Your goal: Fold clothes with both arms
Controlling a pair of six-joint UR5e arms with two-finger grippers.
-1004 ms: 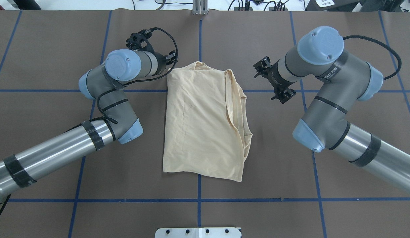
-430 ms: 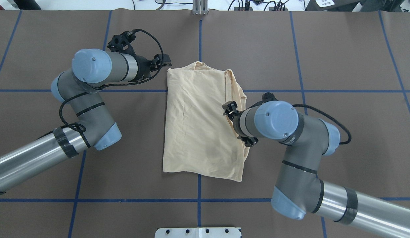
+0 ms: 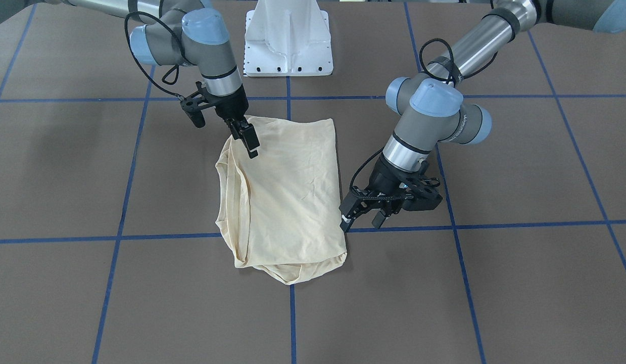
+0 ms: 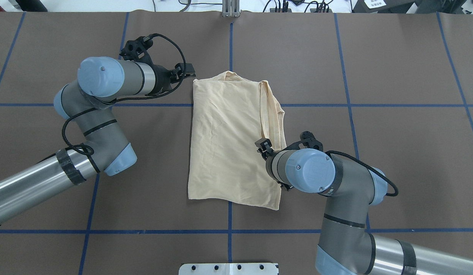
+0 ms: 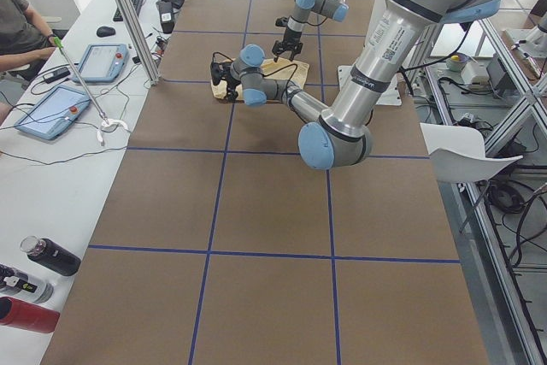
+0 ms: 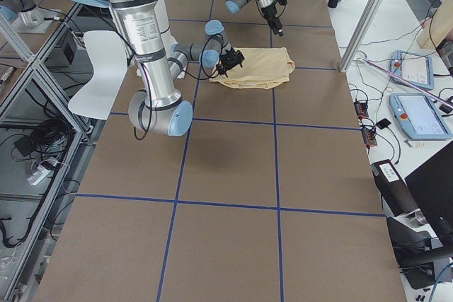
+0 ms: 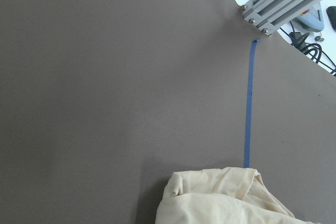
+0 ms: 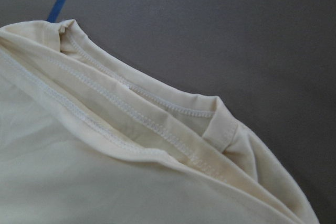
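The clothes (image 4: pixel 230 141) are one pale cream shirt lying folded into a tall rectangle at the table's middle, with layered hems along its right edge (image 8: pixel 131 129). My left gripper (image 4: pixel 187 73) hovers open just off the shirt's far left corner (image 7: pixel 210 198), touching nothing; in the front-facing view it (image 3: pixel 360 218) sits beside the cloth edge. Over the right edge, near the end closest to me, my right gripper (image 3: pixel 244 137) is open and points down, one finger (image 4: pixel 263 145) showing beyond the wrist. Whether it touches the cloth is unclear.
The brown table carries a blue tape grid (image 4: pixel 230 221). A white pedestal base (image 3: pixel 287 45) stands at my near edge and an aluminium post (image 4: pixel 230 8) at the far edge. A seated person (image 5: pixel 21 27), tablets and bottles (image 5: pixel 34 279) are on the side bench.
My right arm swung in from off the shirt's right side to above its right edge, then slid toward me. My left arm drew back slightly to the left. The shirt stayed put.
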